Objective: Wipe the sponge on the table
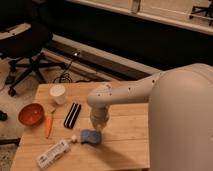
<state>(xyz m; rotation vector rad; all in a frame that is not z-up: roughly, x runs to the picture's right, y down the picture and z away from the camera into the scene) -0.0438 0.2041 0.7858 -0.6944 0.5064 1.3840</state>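
Sponge [90, 136] is held just above the table [125, 131], a small blue-grey pad at about 7 o'clock from the gripper [98, 128] and gripped in its fingers. The gripper hangs low over the tabletop with its fingers clenched. Below the pale wrist the fingertips pinch the sponge's near corner.

A tiny white object [74, 138], too small to identify, sits at 8 o'clock just beyond the sponge. Farther along that line a white tube [52, 153] lies aslant near the table's front edge. At roughly 10 o'clock lies a black ridged block [72, 115], with a white cup [58, 94] well past it toward the far left corner. At 9 o'clock an orange carrot [48, 124] lies lengthwise, and an orange bowl [31, 114] sits at the left edge.

From 1 to 3 o'clock the arm [130, 95] runs back to a large pale housing [182, 125], which hides the whole right end of the table and is itself cut off by the frame. Far off at 10 o'clock, on the floor, stands an office chair [25, 45], dark and only partly in view.
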